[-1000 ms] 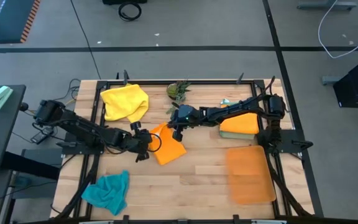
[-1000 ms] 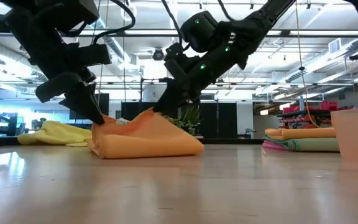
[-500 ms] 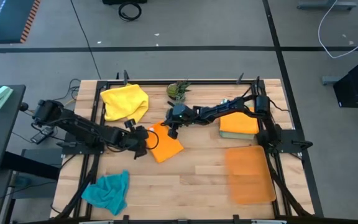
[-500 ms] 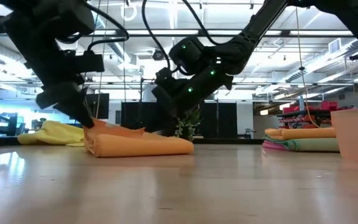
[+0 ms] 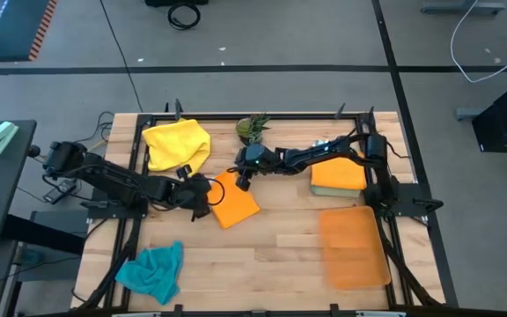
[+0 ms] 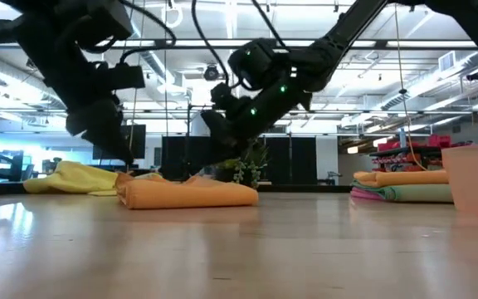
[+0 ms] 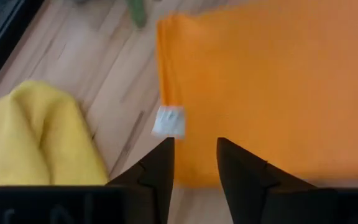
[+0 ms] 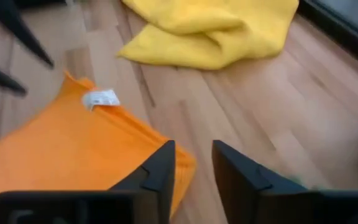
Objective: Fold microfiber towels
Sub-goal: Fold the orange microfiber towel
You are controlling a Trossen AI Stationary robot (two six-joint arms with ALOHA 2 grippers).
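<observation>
My left gripper [image 7: 193, 163] hangs just over the near edge of the folded orange towel [image 5: 235, 202], fingers parted with a narrow gap and nothing between them. The towel lies flat on the wooden table [image 5: 271, 255], a small white tag [image 7: 168, 121] showing at its folded side. In the low view that gripper [image 6: 123, 154] stands right at the towel's end [image 6: 187, 193]; whether a fingertip touches the cloth I cannot tell from there.

My right gripper [image 8: 191, 165] hovers over the opposite corner of the same towel, fingers likewise apart and empty, seen from above [image 5: 243, 179] at the towel's far edge.

Beyond it, the crumpled yellow towel [image 5: 177, 144] sits near the table's back left corner, well apart from the orange one. A small green plant [image 5: 253, 128] stands at the back edge, near my right gripper. To the right, a stack of folded towels [image 5: 338, 175] with an orange one on top rests by my right arm's base, and a translucent orange bin stands in front of it. A teal towel [image 5: 152, 270] is bunched at the front left corner.
</observation>
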